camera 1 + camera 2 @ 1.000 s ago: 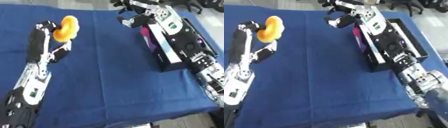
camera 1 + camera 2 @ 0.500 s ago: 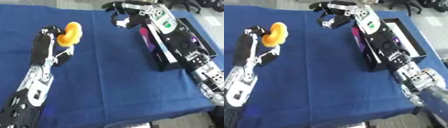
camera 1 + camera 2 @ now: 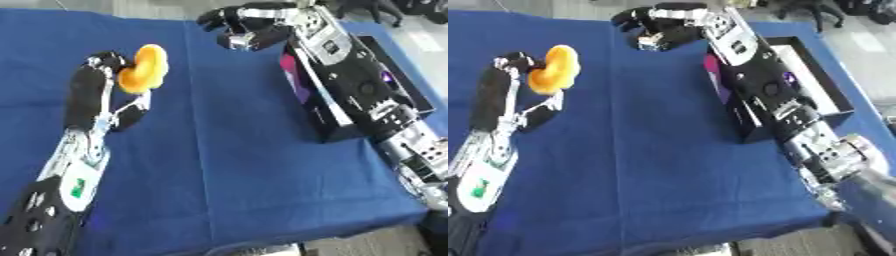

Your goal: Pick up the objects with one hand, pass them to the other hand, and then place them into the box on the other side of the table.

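Blue tablecloth [image 3: 219, 150], your left hand [image 3: 103, 75] pinches the orange object [image 3: 144, 69] at its fingertips, right hand [image 3: 245, 27] open, empty, well apart: mistime the release and it drops short of the box [image 3: 824, 90].

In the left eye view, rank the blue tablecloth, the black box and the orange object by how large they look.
1. blue tablecloth
2. black box, partly hidden by the right arm
3. orange object, held up in the left hand, so nearer the camera

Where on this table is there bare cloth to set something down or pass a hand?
The blue cloth is bare between the left hand, holding the orange object, and the black box. The right side is crowded: box, right arm, right hand.
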`<move>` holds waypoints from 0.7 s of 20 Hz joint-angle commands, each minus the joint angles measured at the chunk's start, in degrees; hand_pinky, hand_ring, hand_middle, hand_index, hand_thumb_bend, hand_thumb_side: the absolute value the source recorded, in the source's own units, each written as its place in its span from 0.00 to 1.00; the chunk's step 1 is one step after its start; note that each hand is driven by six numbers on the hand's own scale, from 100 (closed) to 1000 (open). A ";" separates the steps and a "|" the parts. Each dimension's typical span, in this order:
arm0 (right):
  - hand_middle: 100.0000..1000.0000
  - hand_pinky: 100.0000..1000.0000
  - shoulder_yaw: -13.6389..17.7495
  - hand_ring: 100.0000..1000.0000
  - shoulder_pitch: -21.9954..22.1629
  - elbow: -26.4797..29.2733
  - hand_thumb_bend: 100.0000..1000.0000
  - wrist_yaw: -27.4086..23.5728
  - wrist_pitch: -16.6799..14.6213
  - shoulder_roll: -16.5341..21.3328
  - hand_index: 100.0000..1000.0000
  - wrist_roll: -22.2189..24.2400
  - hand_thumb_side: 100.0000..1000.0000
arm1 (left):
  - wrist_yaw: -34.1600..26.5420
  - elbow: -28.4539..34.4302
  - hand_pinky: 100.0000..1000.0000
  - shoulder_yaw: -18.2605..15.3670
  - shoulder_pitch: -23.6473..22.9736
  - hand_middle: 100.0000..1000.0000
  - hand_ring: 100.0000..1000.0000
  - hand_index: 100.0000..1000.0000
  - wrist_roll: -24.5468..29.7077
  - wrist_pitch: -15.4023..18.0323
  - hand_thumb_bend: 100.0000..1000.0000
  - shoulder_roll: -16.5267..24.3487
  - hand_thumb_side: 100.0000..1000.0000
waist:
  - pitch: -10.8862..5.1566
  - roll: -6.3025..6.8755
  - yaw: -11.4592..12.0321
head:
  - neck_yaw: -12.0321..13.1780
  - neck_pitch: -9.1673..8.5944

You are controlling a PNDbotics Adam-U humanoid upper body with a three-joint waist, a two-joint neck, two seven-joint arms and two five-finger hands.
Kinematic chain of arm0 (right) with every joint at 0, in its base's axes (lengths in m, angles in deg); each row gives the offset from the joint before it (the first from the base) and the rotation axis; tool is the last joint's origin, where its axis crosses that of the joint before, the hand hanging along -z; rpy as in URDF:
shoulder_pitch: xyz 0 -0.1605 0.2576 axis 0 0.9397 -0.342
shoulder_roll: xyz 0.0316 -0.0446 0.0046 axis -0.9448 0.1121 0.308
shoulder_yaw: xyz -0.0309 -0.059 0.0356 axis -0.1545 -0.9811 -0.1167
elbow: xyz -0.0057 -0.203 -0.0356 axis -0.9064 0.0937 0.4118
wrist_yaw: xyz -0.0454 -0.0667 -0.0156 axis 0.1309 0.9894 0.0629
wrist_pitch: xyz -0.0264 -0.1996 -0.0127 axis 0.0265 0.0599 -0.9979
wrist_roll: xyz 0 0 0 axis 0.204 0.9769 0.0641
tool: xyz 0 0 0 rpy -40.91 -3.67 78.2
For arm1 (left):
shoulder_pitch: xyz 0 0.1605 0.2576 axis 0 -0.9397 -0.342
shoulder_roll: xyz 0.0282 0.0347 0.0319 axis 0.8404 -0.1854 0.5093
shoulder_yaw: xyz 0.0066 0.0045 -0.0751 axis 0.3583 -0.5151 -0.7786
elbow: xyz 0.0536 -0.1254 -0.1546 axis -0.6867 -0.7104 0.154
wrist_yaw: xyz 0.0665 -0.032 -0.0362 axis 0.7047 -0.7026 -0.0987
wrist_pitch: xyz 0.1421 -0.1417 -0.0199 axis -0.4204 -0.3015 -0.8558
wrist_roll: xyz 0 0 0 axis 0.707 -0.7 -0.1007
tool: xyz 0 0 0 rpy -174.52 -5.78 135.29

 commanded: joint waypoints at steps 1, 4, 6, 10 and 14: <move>1.00 0.85 -0.63 1.00 -1.55 -0.21 0.00 0.98 -3.56 1.03 1.00 3.59 0.69 | 0.68 1.00 0.63 -0.23 1.50 0.39 0.49 0.47 -0.41 0.24 0.00 -0.80 0.00 | -0.15 -0.36 0.01 | -0.17 -0.10; 1.00 0.85 -1.75 1.00 -1.31 -0.21 0.00 1.08 -4.63 1.99 1.00 3.59 0.72 | 1.59 1.22 0.63 -0.06 1.79 0.39 0.49 0.47 -0.47 0.39 0.00 -1.08 0.00 | 0.01 -0.52 0.19 | -0.33 -0.10; 1.00 0.85 -2.18 1.00 -0.81 0.35 0.00 0.33 -5.04 2.74 1.00 3.59 0.73 | 2.09 1.30 0.63 0.00 1.98 0.39 0.49 0.47 -0.47 0.46 0.00 -1.34 0.00 | 0.11 -0.63 0.40 | -0.47 -0.10; 1.00 0.85 -2.80 1.00 -0.10 1.64 0.00 -0.57 -4.94 3.80 1.00 3.59 0.77 | 3.35 1.33 0.64 0.15 2.15 0.39 0.49 0.47 -0.62 0.61 0.00 -1.90 0.00 | 0.23 -0.87 0.67 | -0.82 -0.10; 1.00 0.85 -3.45 1.00 0.07 2.19 0.00 -0.80 -4.38 3.69 1.00 3.59 0.80 | 4.51 1.31 0.64 0.21 2.40 0.39 0.49 0.47 -0.75 0.58 0.00 -2.33 0.00 | 0.40 -1.08 0.88 | -1.16 -0.10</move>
